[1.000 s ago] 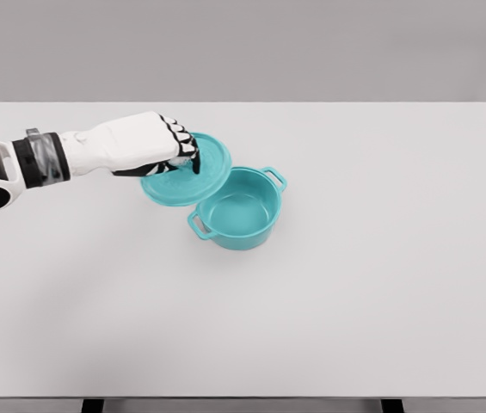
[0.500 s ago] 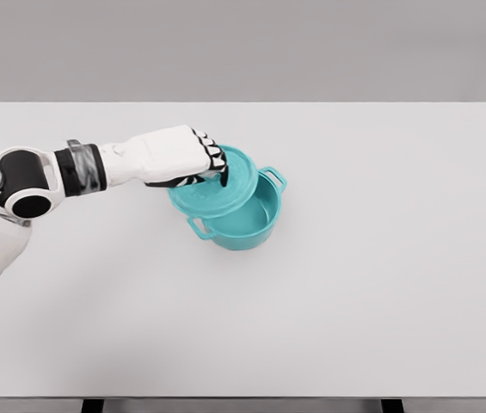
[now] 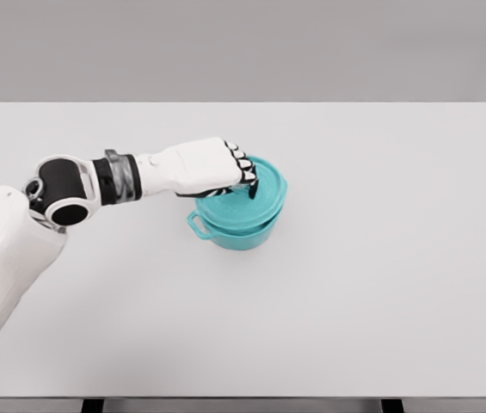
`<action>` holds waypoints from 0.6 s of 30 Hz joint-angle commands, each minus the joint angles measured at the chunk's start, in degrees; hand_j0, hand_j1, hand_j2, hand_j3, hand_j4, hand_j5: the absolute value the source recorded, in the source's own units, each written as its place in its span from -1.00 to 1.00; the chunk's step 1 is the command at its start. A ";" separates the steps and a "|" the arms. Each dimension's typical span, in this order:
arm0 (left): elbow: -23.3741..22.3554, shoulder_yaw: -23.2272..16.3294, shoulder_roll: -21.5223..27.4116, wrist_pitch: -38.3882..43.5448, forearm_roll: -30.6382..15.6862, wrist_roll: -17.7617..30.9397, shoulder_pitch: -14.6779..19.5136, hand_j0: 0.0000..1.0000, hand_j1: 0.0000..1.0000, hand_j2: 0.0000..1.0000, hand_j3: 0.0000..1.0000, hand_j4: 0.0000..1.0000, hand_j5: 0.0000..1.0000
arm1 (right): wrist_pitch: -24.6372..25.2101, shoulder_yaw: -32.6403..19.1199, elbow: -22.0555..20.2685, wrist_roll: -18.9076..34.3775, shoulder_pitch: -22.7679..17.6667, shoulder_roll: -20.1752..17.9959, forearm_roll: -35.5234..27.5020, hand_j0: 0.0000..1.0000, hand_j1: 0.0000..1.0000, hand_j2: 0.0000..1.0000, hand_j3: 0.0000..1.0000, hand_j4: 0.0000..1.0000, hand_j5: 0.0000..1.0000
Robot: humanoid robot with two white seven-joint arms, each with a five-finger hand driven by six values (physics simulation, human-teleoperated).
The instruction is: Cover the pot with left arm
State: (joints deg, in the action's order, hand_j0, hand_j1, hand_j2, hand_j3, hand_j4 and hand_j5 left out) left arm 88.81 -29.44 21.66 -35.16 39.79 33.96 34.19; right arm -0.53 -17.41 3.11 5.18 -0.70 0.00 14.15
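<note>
White-shelled, the left hand [image 3: 225,169] curls its fingers [image 3: 247,167] around the knob of the teal lid [image 3: 255,200], gripping it. That lid sits over the teal pot [image 3: 234,231], covering its mouth, so any contents are hidden. The hand hides the knob. Pot stands mid-tabletop [image 3: 380,284], one handle [image 3: 198,225] showing.

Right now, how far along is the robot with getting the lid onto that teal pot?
Nearly done. The lid is already over the teal pot, hiding its opening, though I can't tell whether it sits flush on the rim. In hand: the left hand grips the lid from above. Left to do: settle the lid if needed, let go and draw the arm back across the white table.
</note>
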 commanded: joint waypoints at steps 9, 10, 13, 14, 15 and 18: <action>-2.50 -1.14 -1.27 0.16 0.56 -0.03 0.35 0.00 0.00 0.00 0.00 0.00 0.00 | 0.00 0.00 0.05 0.01 0.00 0.00 0.00 1.00 1.00 1.00 1.00 1.00 1.00; -2.50 -1.14 -1.27 0.16 0.56 -0.03 0.35 0.00 0.00 0.00 0.00 0.00 0.00 | 0.00 0.00 0.05 0.01 0.00 0.00 0.00 1.00 1.00 1.00 1.00 1.00 1.00; -2.68 -1.06 -1.09 0.16 0.56 -0.03 0.53 0.01 0.01 0.01 0.01 0.01 0.01 | 0.00 0.00 -0.03 0.01 0.00 0.00 0.00 1.00 1.00 1.00 1.00 1.00 1.00; -2.76 -1.06 -1.09 0.16 0.56 -0.03 0.53 0.01 0.01 0.01 0.01 0.01 0.01 | 0.00 0.00 0.05 0.01 0.00 0.00 0.00 1.00 1.00 1.00 1.00 1.00 1.00; -2.76 -1.06 -1.09 0.16 0.56 -0.03 0.53 0.01 0.01 0.01 0.01 0.01 0.01 | 0.00 0.00 0.05 0.01 0.00 0.00 0.00 1.00 1.00 1.00 1.00 1.00 1.00; -3.73 -0.97 -1.09 0.16 0.56 -0.03 0.53 0.04 0.04 0.04 0.04 0.04 0.04 | 0.00 0.00 0.05 0.01 0.00 0.00 0.00 1.00 1.00 1.00 1.00 1.00 1.00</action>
State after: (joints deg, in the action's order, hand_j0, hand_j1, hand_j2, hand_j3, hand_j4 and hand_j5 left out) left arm 85.49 -30.50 20.53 -35.16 40.65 33.96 34.80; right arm -0.53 -17.41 3.13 5.18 -0.70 0.00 14.15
